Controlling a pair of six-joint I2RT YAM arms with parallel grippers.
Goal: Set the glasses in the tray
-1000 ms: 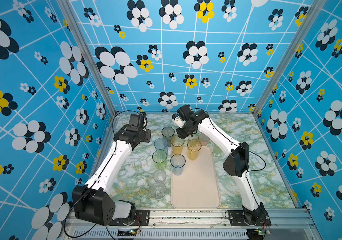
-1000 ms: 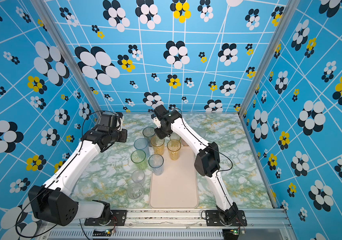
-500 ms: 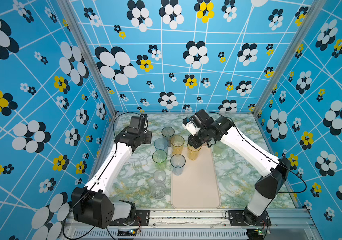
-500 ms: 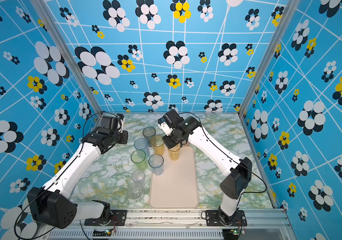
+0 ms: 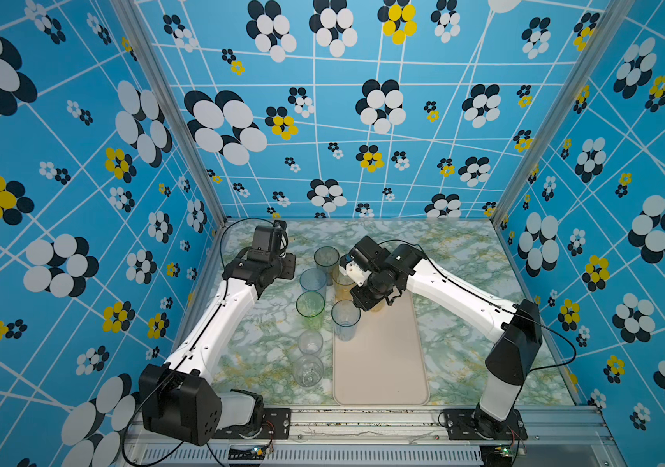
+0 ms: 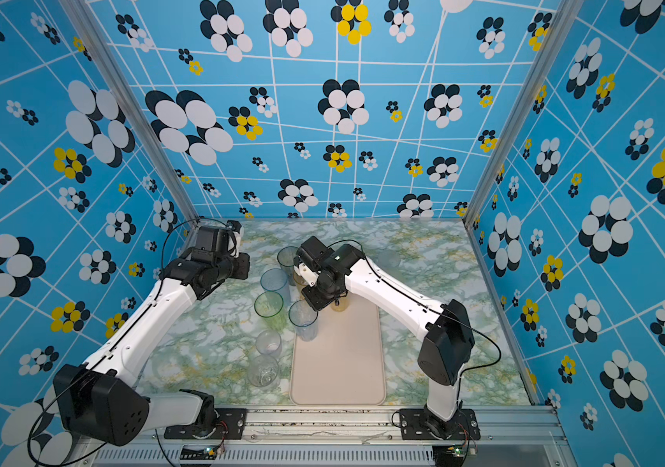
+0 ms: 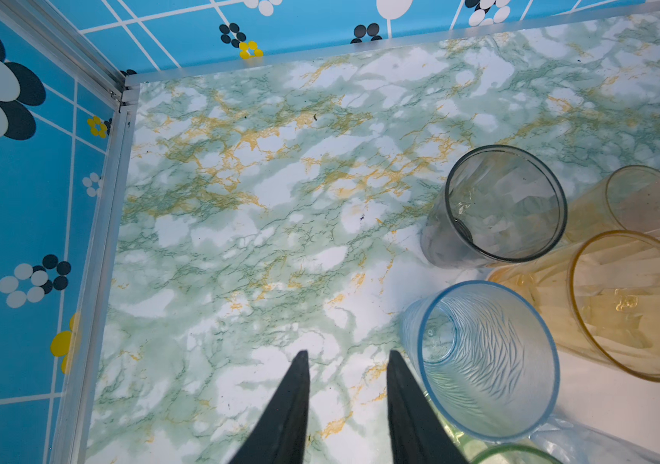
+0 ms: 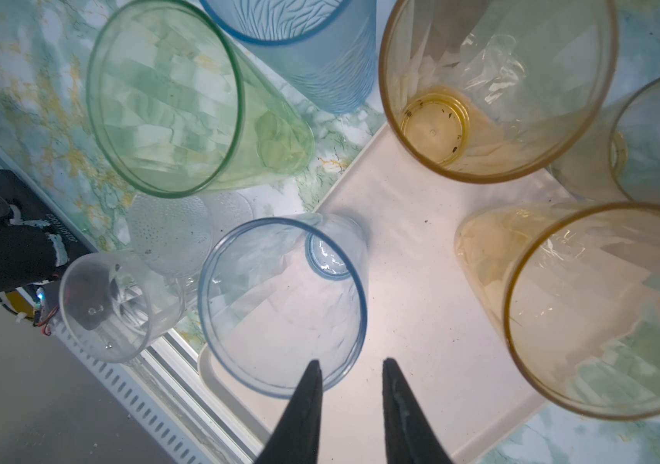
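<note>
Right wrist view puts the right gripper (image 8: 348, 363) over the tray (image 8: 420, 261), with its jaws apart and only bare tray between them; it carries nothing. One finger overlaps the rim of the pale blue tumbler (image 8: 280, 305), which stands upright on the tray just beside its long edge. Whether the finger touches that rim I cannot tell. On the other side of the gripper an amber tumbler (image 8: 601, 309) stands on the tray too. A second amber tumbler (image 8: 497, 88) seems to stand on the tray's corner, with a few dark specks at its bottom.

So I judge three glasses placed, all at the far end; the near part of the tray is bare.

Outside the tray, on the desk (image 7: 260, 201), stand the green tumbler (image 8: 163, 96), the ribbed blue tumbler (image 8: 312, 52), the dotted clear tumbler (image 8: 170, 233) and the plain clear tumbler (image 8: 115, 305), all close to the tray's edge.

Left wrist view shows the left gripper (image 7: 346, 355) with jaws apart over bare desk, holding nothing, just beside the ribbed blue tumbler; the smoky grey tumbler (image 7: 505, 205) stands beyond. In a top view a faint pale tumbler (image 6: 388, 258) stands alone behind the right arm.

At least six glasses are left, so about a third looks done. Every tumbler is upright and holds no liquid.
</note>
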